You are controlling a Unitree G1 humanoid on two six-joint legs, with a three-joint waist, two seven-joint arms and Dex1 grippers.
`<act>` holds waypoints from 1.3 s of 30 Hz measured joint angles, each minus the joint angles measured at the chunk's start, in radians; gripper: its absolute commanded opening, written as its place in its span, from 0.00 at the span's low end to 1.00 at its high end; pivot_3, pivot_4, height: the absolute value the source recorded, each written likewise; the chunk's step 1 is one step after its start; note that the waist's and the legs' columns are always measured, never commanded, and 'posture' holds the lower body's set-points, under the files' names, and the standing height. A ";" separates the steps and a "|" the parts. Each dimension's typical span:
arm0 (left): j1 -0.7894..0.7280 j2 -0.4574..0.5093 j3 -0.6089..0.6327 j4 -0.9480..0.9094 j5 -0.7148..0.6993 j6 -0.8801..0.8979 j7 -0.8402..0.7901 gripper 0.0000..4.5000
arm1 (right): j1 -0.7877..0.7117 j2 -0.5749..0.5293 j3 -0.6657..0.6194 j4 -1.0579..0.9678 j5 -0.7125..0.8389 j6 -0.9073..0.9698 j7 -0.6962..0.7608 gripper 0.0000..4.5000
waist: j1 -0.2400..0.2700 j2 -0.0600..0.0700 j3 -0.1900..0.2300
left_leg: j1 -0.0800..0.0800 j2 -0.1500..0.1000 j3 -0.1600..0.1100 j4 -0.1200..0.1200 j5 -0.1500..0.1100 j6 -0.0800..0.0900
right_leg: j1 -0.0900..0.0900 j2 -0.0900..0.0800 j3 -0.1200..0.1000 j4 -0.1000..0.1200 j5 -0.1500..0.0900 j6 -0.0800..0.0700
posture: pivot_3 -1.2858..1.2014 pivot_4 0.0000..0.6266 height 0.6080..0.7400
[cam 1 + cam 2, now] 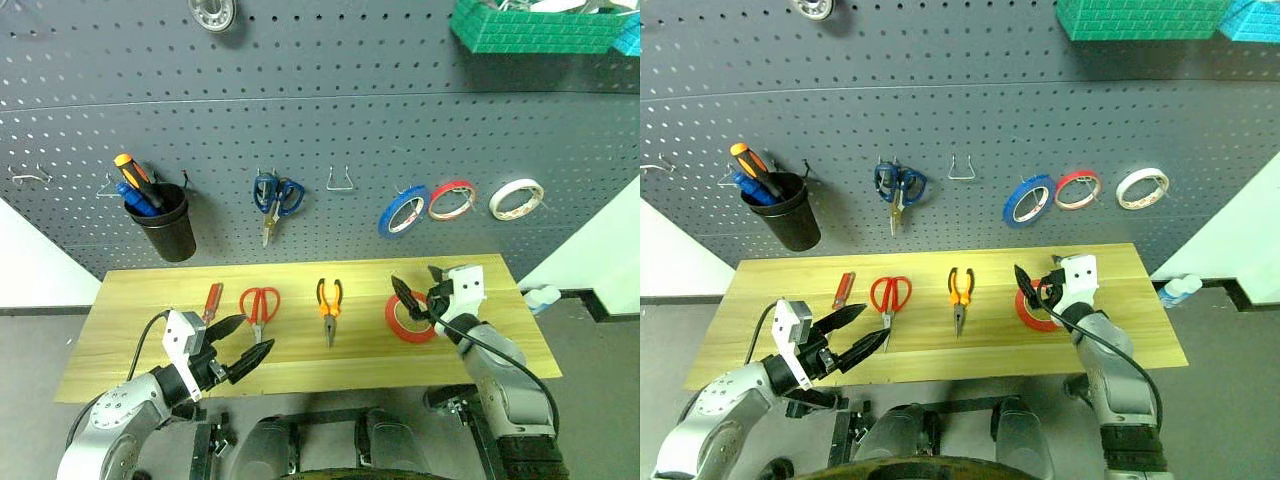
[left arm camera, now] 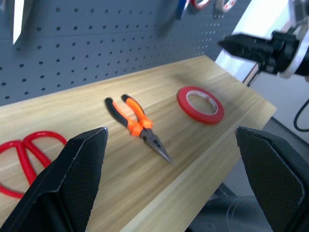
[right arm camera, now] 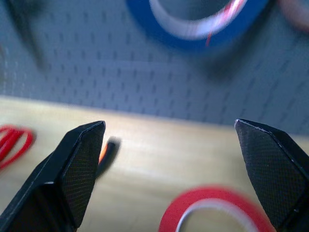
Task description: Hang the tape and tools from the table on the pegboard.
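Nearest us, our left gripper (image 1: 243, 340) hangs with jaws apart over the table's (image 1: 120, 365) near edge, while our right gripper (image 1: 419, 285), jaws likewise spread, hovers over the tape (image 1: 409, 318).

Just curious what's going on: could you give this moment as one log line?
left gripper open, empty | right gripper open above flat bright red-orange tape roll | red-handled scissors, orange-and-black pliers on light wooden table

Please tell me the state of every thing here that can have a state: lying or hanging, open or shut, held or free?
Tape: flat on table, free.
Pliers: on table, handles slightly apart.
Red scissors: on table, free.
Red screwdriver: on table, free.
Blue scissors: hanging on pegboard.
Blue roll: hanging.
Left claw: open, empty.
Right claw: open, above the tape.
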 measured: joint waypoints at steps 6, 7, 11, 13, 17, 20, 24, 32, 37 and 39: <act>-0.002 -0.010 -0.005 0.000 0.008 0.000 -0.003 0.98 | 0.007 0.002 0.000 -0.001 0.009 0.020 0.006 1.00 | -0.006 -0.002 0.003 | 0.004 0.000 0.001 0.001 0.000 0.001 | 0.003 0.000 0.000 0.000 0.000 0.000 | 0.49 0.15 1.00; -0.003 -0.010 -0.006 0.000 0.011 -0.001 -0.006 0.98 | 0.009 0.000 0.004 -0.001 0.007 0.020 0.008 1.00 | -0.006 -0.003 0.003 | 0.006 0.000 0.001 0.001 0.000 0.001 | 0.004 0.000 0.000 0.000 0.000 0.001 | 0.49 0.16 1.00; -0.011 -0.011 -0.012 0.010 0.019 -0.002 -0.017 0.98 | 0.009 -0.011 0.020 -0.002 -0.002 0.050 0.016 1.00 | -0.006 -0.002 0.005 | 0.007 0.001 0.001 0.002 0.000 0.000 | 0.005 0.001 0.000 0.000 -0.002 0.003 | 0.49 0.17 1.00; -0.019 -0.011 -0.013 0.012 0.019 -0.002 -0.021 0.98 | 0.008 -0.078 0.069 -0.002 -0.048 0.059 0.042 1.00 | -0.006 -0.001 0.009 | 0.006 0.001 0.002 0.002 0.000 0.000 | 0.004 0.001 0.000 0.000 -0.001 0.001 | 0.49 0.19 1.00; -0.026 -0.011 -0.015 0.015 0.020 -0.002 -0.024 0.98 | -0.016 -0.139 0.115 -0.002 -0.092 0.165 0.061 1.00 | -0.007 -0.004 0.016 | 0.006 0.001 0.002 0.001 0.000 0.001 | 0.003 0.001 0.000 0.000 0.000 0.000 | 0.49 0.21 1.00; -0.023 -0.010 -0.014 0.015 0.020 -0.002 -0.028 0.98 | -0.035 -0.162 0.137 -0.003 -0.088 0.267 0.092 1.00 | -0.006 -0.006 0.024 | 0.006 0.001 0.002 0.001 0.000 0.001 | 0.003 0.001 0.001 0.000 0.000 0.000 | 0.50 0.23 1.00; -0.016 -0.004 -0.011 0.009 0.019 0.000 -0.035 0.98 | -0.068 -0.185 0.167 -0.012 -0.090 0.366 0.115 1.00 | -0.004 -0.008 0.035 | 0.006 0.001 0.002 0.001 0.000 0.001 | 0.003 0.001 0.001 0.000 0.000 0.000 | 0.50 0.26 1.00; 0.008 0.031 0.007 -0.040 0.013 0.015 -0.048 0.98 | -0.136 -0.197 0.205 -0.029 -0.090 0.442 0.154 1.00 | -0.003 -0.010 0.064 | 0.000 0.001 0.001 0.001 0.000 0.000 | -0.001 0.000 0.001 0.000 0.000 0.000 | 0.50 0.31 1.00; -0.001 0.056 0.009 -0.061 0.006 0.029 -0.063 0.98 | -0.180 -0.206 0.233 -0.018 -0.097 0.502 0.165 1.00 | -0.002 -0.009 0.073 | -0.008 0.001 0.000 0.002 0.000 0.001 | -0.007 -0.001 0.000 0.000 0.000 0.000 | 0.50 0.33 1.00; -0.007 0.073 0.010 -0.078 0.005 0.033 -0.072 0.98 | -0.187 -0.206 0.232 -0.011 -0.092 0.514 0.174 1.00 | -0.002 -0.010 0.079 | -0.008 0.001 0.000 0.002 0.000 0.001 | -0.008 -0.001 0.000 0.000 0.000 0.000 | 0.50 0.33 1.00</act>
